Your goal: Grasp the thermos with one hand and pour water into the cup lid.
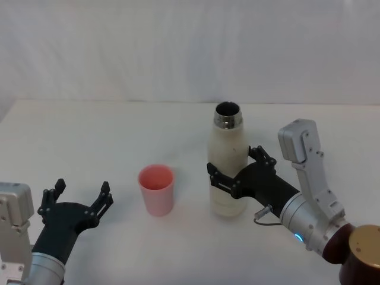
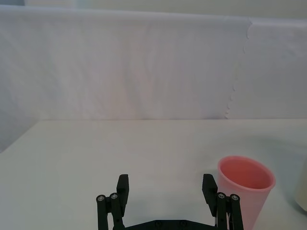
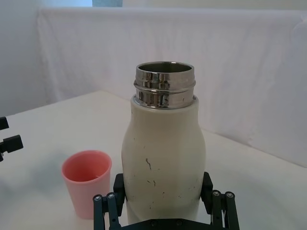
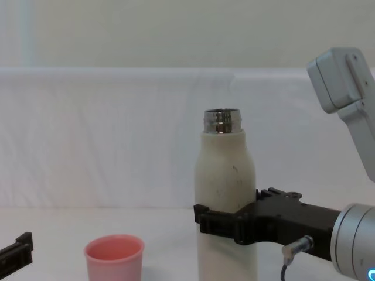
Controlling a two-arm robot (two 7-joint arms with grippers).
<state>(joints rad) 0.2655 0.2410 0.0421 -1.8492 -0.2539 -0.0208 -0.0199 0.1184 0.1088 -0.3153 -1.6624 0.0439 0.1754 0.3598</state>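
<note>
The lower body of the thermos (image 1: pixel 228 172) is partly covered by the right gripper (image 1: pixel 236 173), whose black fingers are wrapped around it from the robot's right, one on the near side and one on the far side, pressed against the cream wall. In the chest view the base of the thermos (image 4: pixel 225 193) is cut off by the lower edge, so its contact with the table cannot be checked there; in the head view it is seen standing upright on the white table (image 1: pixel 119 130). In the right wrist view the bottom of the bottle (image 3: pixel 163 158) is hidden behind the gripper's own body, with the finger pads (image 3: pixel 119 184) seen on either side of the bottle. The steel neck is uncapped and its mouth is open; the inside is dark and whether it holds water cannot be made out.

The cup lid (image 1: pixel 156 189) is seen upright on the table just to the left of the thermos, apart from it, with bare table between them. Its inside appears pink all over; no liquid can be made out.

The left gripper (image 1: pixel 83 199) is held low near the table's front edge, to the left of the cup lid, with its fingers spread apart and nothing between them. In the left wrist view the pink cup (image 2: pixel 244 191) is partly covered by one fingertip (image 2: pixel 209 188).
</note>
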